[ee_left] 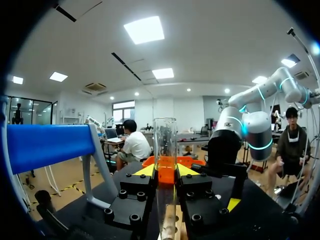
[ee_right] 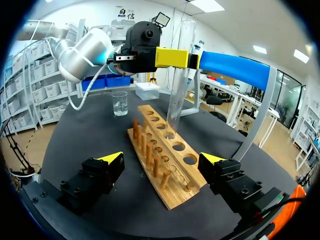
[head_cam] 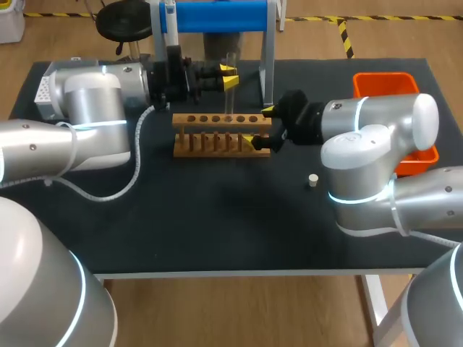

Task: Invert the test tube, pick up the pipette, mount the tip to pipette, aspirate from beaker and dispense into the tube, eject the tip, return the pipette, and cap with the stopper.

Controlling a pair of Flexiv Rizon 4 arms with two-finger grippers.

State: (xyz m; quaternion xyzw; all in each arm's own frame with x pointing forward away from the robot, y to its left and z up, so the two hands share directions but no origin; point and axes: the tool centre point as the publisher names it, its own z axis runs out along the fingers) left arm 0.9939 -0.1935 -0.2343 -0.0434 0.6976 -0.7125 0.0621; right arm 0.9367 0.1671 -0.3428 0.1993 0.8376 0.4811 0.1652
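A clear test tube (ee_left: 165, 145) stands upright with its mouth up, and my left gripper (ee_left: 165, 172) is shut on its middle. Its lower end sits in a hole of the wooden rack (ee_right: 167, 165). From above, the tube (head_cam: 230, 101) rises from the rack (head_cam: 221, 134) at the hole second from the right, with the left gripper (head_cam: 230, 76) behind the rack. My right gripper (head_cam: 262, 126) is open, its fingers either side of the rack's right end. In the right wrist view that gripper (ee_right: 162, 167) holds nothing. A small pale stopper (head_cam: 312, 181) lies on the mat right of the rack. A glass beaker (ee_right: 119, 103) of water stands beyond the rack.
A blue pipette stand (head_cam: 217, 16) rises at the back of the table behind the rack. An orange bin (head_cam: 387, 87) sits at the back right, partly behind my right arm. The dark mat (head_cam: 217, 217) in front of the rack is bare.
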